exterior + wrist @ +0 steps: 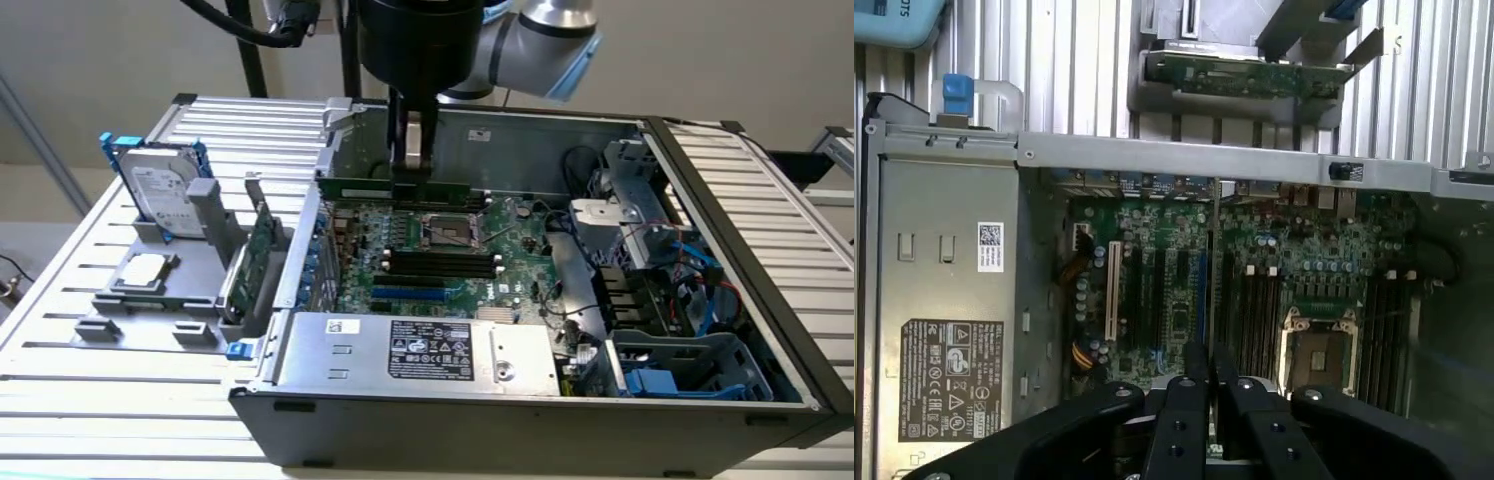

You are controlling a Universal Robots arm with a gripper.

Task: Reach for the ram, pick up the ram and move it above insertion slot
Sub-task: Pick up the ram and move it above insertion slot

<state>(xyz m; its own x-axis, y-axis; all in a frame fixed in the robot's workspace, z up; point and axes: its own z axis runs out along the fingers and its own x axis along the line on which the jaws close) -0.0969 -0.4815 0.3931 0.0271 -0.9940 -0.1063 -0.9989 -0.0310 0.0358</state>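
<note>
Gripper: your gripper (411,165) hung inside the open case (747,200), its fingers (1189,400) pinched nearly together on the ram, so it was gripping the ram rather than standing free.
Ram: the ram (400,190) hung level in the exterior view, a long thin green strip held edge-down at the far side of the motherboard; in the wrist view it ran as a thin dark line straight out from between the fingers. Held by its top edge, its contact edge was left free to face downward.
Slots: the black memory slots (438,262) lay nearer the camera than the ram, beside the CPU socket (451,232). You held the ram roughly parallel to them, which I judge suited a later lowering. It was above the board but, as far as I could tell, not yet over a slot.
Motherboard: the motherboard (400,270) lay flat in the case, so the slots opened upward toward the gripper.
Bench: the slatted bench (80,300) carried the case and, on the exterior view's left, a grey holder with the hard drive (163,190) and expansion card (254,255) standing upright, well apart from your gripper.
Power supply: the power supply (414,350) sat at the near edge of the case, clear of the ram.
</note>
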